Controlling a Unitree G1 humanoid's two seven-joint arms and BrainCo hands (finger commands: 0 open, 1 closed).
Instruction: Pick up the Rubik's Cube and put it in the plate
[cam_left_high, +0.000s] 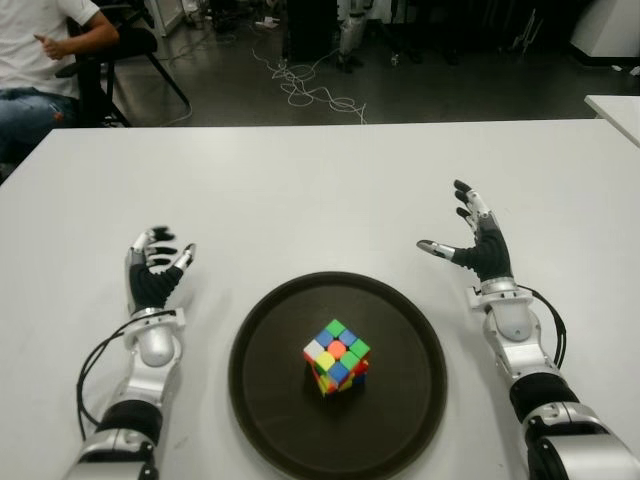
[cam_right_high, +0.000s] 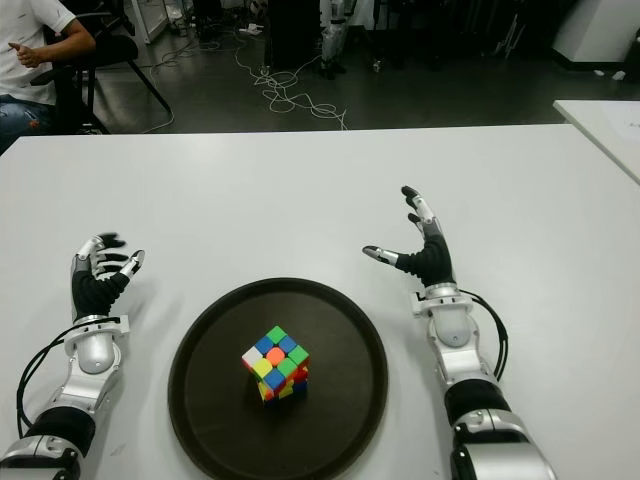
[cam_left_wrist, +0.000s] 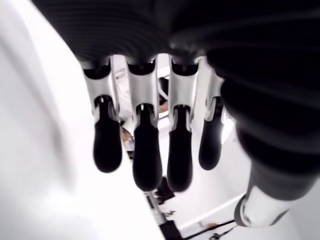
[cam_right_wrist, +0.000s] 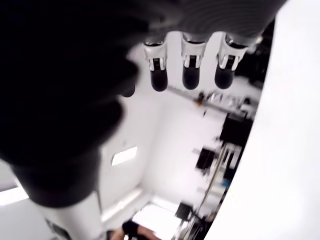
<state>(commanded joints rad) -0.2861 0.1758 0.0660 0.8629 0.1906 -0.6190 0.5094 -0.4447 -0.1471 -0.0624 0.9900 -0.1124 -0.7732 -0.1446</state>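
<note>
Multicoloured Rubik's Cube (cam_left_high: 337, 357) sits inside the dark round plate (cam_left_high: 265, 400) on my white bench (cam_left_high: 300, 190).
My right hand (cam_left_high: 483, 250) shows just right of the plate's far edge, fingers (cam_right_wrist: 191, 67) spread wide and holding nothing; my left hand (cam_left_high: 154, 272) shows left of the plate, fingers (cam_left_wrist: 146, 150) loosely extended and holding nothing. Beyond the bench's far left corner, a person (cam_left_high: 40, 60) is seated.

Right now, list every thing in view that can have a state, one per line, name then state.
Rubik's Cube: scrambled, sitting in the plate, held by neither hand.
plate: flat on the table, holding only the cube.
left hand: left of the plate, fingers relaxed, holding nothing.
right hand: right of the plate, fingers spread, holding nothing.
table: white, bearing the plate.
</note>
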